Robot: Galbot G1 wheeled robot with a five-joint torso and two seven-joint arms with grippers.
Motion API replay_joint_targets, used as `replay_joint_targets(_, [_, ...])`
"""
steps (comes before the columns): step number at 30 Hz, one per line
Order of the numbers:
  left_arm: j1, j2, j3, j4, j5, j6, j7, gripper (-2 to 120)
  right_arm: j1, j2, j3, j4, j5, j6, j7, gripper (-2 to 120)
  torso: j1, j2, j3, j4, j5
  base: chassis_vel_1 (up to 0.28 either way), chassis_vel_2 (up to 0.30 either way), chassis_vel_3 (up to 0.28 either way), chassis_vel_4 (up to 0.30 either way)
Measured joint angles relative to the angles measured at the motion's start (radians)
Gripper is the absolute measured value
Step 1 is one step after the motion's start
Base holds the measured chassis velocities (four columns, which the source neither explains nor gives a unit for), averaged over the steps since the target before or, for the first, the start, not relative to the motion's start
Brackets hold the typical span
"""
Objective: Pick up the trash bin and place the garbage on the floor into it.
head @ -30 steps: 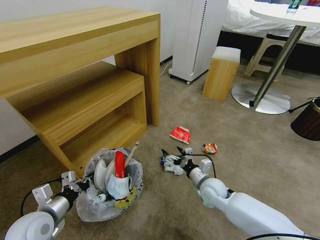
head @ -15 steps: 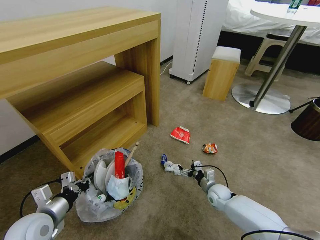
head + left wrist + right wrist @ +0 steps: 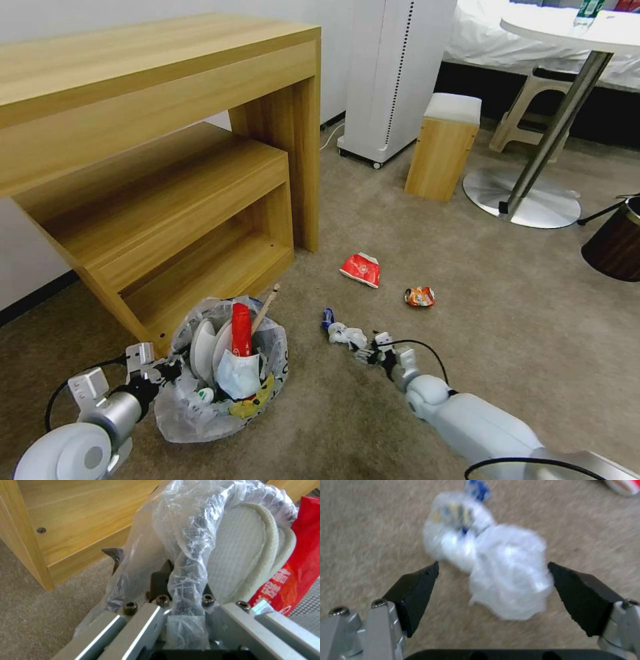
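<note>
Right gripper (image 3: pixel 493 585) spread around crumpled plastic bag on beige carpet (image 3: pixel 520 320) (left gripper (image 3: pixel 160 371) pinching trash bin (image 3: pixel 220 393))

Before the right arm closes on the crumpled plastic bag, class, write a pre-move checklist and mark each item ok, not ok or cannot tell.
1. Right tool open: ok, its tips stand wide apart.
2. Crumpled plastic bag between the tips: ok in the right wrist view.
3. Tips low enough on the floor to grip: cannot tell.
4. Small plastic bottle out of the grasp: cannot tell, it touches the plastic bag.
5. Left tool gripping the trash bin: ok, clamped on its bagged rim.
6. Room in the bin: not ok, it looks heaped.
</note>
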Motion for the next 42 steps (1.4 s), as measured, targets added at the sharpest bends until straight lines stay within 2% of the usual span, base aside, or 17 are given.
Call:
replay_joint_targets(6, [-0.004,0.006,0.003,0.007,-0.003,-0.001,0.003,1,0.003,0.05,-0.004,-0.082,-0.026,0.02,-0.011,78,0.0,0.0,0.0,-0.0001,0.0002,0.0,0.0,0.0,0.0])
replay_joint_targets(8, [-0.008,0.006,0.008,0.014,-0.003,-0.002,0.004,1,0.008,0.059,-0.003,-0.099,-0.029,0.024,-0.013,65,0.0,0.0,0.0,0.0,0.0,0.0,0.0,0.0,0.0])
replay_joint_targets(14, [-0.013,0.005,0.013,0.022,0.0,-0.003,0.007,1,0.014,0.067,-0.002,-0.106,-0.026,0.026,-0.014,49,0.0,0.0,0.0,-0.0001,0.0001,0.0,0.0,0.0,0.0])
replay_joint_targets(16, [-0.016,0.005,0.014,0.025,0.0,-0.004,0.007,1,0.017,0.068,-0.003,-0.107,-0.027,0.028,-0.014,37,0.0,0.0,0.0,0.0,0.0001,0.0,0.0,0.0,0.0])
replay_joint_targets(18, [-0.018,0.005,0.015,0.026,0.0,-0.004,0.007,1,0.017,0.068,-0.004,-0.107,-0.028,0.03,-0.014,34,0.0,0.0,0.0,0.0,0.0001,0.0,0.0,0.0,0.0])
replay_joint_targets(21, [-0.02,0.004,0.017,0.029,0.001,-0.006,0.009,1,0.013,0.063,-0.008,-0.105,-0.039,0.045,-0.023,20,0.0,0.0,0.0,0.0,0.0002,0.0,0.0,0.0,0.0])
replay_joint_targets(22, [-0.02,0.004,0.017,0.029,0.001,-0.006,0.009,1,0.013,0.063,-0.008,-0.105,-0.039,0.045,-0.023,20,0.0,0.0,0.0,0.0,0.0002,0.0,0.0,0.0,0.0])
replay_joint_targets(25, [-0.022,0.005,0.018,0.033,0.003,-0.008,0.01,1,-0.001,0.04,-0.007,-0.083,-0.046,0.069,-0.04,3,0.0,0.0,0.0,0.0,0.0003,0.0,0.0,0.0,0.0])
replay_joint_targets(26, [-0.022,0.005,0.018,0.033,0.003,-0.008,0.01,1,-0.001,0.04,-0.007,-0.083,-0.046,0.069,-0.04,3,0.0,0.0,0.0,0.0,0.0003,0.0,0.0,0.0,0.0])
replay_joint_targets(30, [-0.022,0.013,0.016,0.038,0.005,-0.008,0.012,1,-0.018,-0.027,-0.001,-0.012,-0.016,0.134,-0.103,0,0.0,0.0,0.0,-0.0001,0.0003,0.0,0.0,0.0,0.0])
replay_joint_targets(32, [-0.022,0.015,0.014,0.041,0.007,-0.008,0.013,1,-0.035,-0.098,0.014,0.106,0.045,0.173,-0.149,0,0.0,0.0,0.0,-0.0003,0.0,0.0,0.0,0.0,0.0])
replay_joint_targets(33, [-0.022,0.015,0.014,0.041,0.007,-0.008,0.013,1,-0.035,-0.098,0.014,0.106,0.045,0.173,-0.149,0,0.0,0.0,0.0,-0.0003,0.0,0.0,0.0,0.0,0.0])
replay_joint_targets(37, [-0.019,0.015,0.011,0.043,0.016,-0.009,0.016,1,-0.053,-0.222,0.037,0.43,0.147,0.21,-0.206,0,0.0,0.0,0.0,0.0001,0.0004,0.0,0.0,0.0,0.0])
replay_joint_targets(38, [-0.019,0.015,0.011,0.043,0.016,-0.009,0.016,1,-0.053,-0.222,0.037,0.43,0.147,0.21,-0.206,0,0.0,0.0,0.0,0.0001,0.0004,0.0,0.0,0.0,0.0])
replay_joint_targets(40, [-0.015,0.011,0.01,0.043,0.022,-0.009,0.017,1,-0.045,-0.272,0.039,0.559,0.182,0.221,-0.239,0,0.0,0.0,0.0,0.0,0.0001,0.0,0.0,0.0,0.0])
replay_joint_targets(41, [-0.015,0.011,0.01,0.043,0.022,-0.009,0.017,1,-0.045,-0.272,0.039,0.559,0.182,0.221,-0.239,0,0.0,0.0,0.0,0.0,0.0001,0.0,0.0,0.0,0.0])
replay_joint_targets(42, [-0.013,0.01,0.009,0.042,0.026,-0.009,0.017,1,-0.032,-0.297,0.034,0.626,0.201,0.229,-0.264,0,0.0,0.0,0.0,0.0,0.0002,0.0,0.0,0.0,0.0])
